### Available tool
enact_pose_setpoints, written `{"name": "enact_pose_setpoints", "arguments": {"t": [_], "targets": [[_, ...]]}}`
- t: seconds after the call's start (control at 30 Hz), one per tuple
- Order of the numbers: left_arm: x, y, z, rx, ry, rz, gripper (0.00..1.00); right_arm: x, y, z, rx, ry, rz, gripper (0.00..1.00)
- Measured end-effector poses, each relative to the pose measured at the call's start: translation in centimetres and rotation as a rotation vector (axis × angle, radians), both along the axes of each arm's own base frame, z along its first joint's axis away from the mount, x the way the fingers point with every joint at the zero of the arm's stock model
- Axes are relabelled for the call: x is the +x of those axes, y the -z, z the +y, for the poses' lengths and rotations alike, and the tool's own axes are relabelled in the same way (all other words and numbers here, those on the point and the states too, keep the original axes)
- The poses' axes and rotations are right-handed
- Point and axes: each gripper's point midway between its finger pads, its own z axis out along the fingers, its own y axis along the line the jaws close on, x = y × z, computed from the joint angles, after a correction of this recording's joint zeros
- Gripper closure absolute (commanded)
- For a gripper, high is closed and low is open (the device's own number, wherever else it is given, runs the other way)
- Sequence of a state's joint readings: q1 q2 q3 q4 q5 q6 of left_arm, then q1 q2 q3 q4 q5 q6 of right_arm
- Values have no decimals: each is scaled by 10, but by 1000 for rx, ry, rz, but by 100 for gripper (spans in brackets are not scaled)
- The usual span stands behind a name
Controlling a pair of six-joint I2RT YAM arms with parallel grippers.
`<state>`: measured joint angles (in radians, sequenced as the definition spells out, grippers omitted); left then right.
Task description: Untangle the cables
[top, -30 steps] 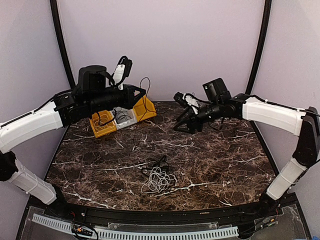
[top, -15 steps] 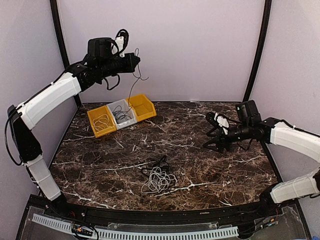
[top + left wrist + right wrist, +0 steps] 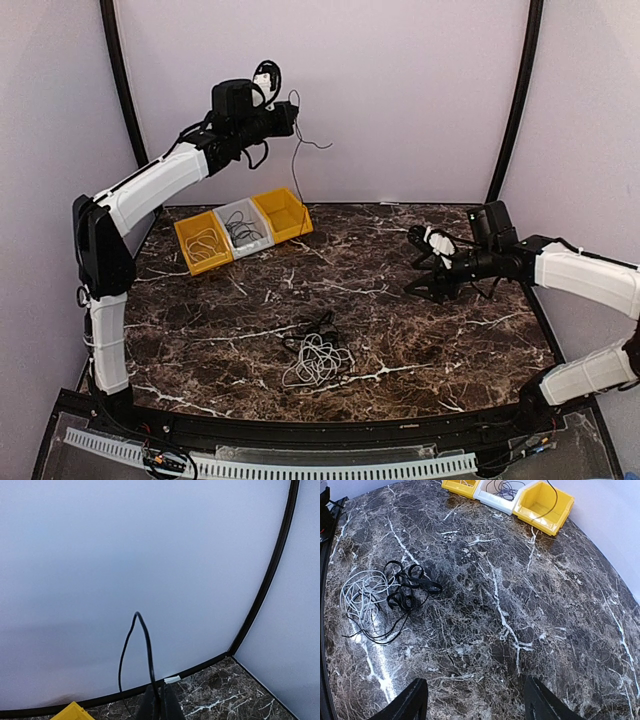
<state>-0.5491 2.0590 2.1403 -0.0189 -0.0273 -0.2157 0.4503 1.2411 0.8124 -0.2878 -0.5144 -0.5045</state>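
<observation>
A tangle of cables lies on the marble table: a white coil [image 3: 315,362] [image 3: 362,592] with a black cable [image 3: 322,325] [image 3: 410,582] looped against it. My left gripper [image 3: 293,112] [image 3: 160,706] is raised high near the back wall, shut on a thin black cable [image 3: 294,165] [image 3: 145,640]. That cable loops above the fingers and hangs down to the right yellow bin [image 3: 282,213] [image 3: 542,505]. My right gripper [image 3: 412,263] [image 3: 477,705] is open and empty, low over the table's right side, well apart from the tangle.
Three bins stand in a row at the back left: a yellow one [image 3: 205,243] holding a light cable, a white one [image 3: 240,228] [image 3: 502,490] holding a dark cable, and the right yellow one. A black frame post [image 3: 270,575] runs up the back corner.
My left arm has risen from over the bins and moved toward the back wall, lifting the black cable with it. My right arm drew back from the table's middle to the right side, then stayed put.
</observation>
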Motion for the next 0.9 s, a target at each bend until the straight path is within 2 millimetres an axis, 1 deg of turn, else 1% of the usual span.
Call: {"name": "enact_pose_setpoints", "arguments": {"t": [0.13,0.2,0.3,0.37,0.43,0.47,0.53,0.57,0.63,0.67,0.77,0.83,0.9], "targets": [[22,7,13,-6,-41,-35,100,3,1,-2,-14,8,-16,33],[34,10,25,-9,-69,-44,100,3,1,-2,-18,8,-19,33],[51,15,49,-22,-114,-46,100,4,2,-3,-25,13,-23,33],[63,19,70,-42,-149,-39,100,5,3,-4,-31,18,-26,33],[75,28,91,-65,-173,-20,100,5,5,-5,-36,20,-25,33],[81,36,98,-74,-176,-5,100,5,5,-5,-38,21,-25,33],[91,54,111,-83,-182,29,100,5,6,-6,-42,22,-25,33],[95,66,115,-83,-182,50,100,5,7,-6,-44,21,-26,33],[99,101,116,-77,-167,116,100,6,8,-6,-50,23,-27,33],[100,119,114,-72,-155,152,100,6,9,-7,-53,23,-27,33],[94,166,100,-67,-106,245,100,8,14,-7,-64,24,-20,33],[90,189,94,-70,-82,295,100,8,17,-7,-70,24,-12,33],[85,207,89,-73,-64,334,100,8,21,-7,-75,23,-2,33]]}}
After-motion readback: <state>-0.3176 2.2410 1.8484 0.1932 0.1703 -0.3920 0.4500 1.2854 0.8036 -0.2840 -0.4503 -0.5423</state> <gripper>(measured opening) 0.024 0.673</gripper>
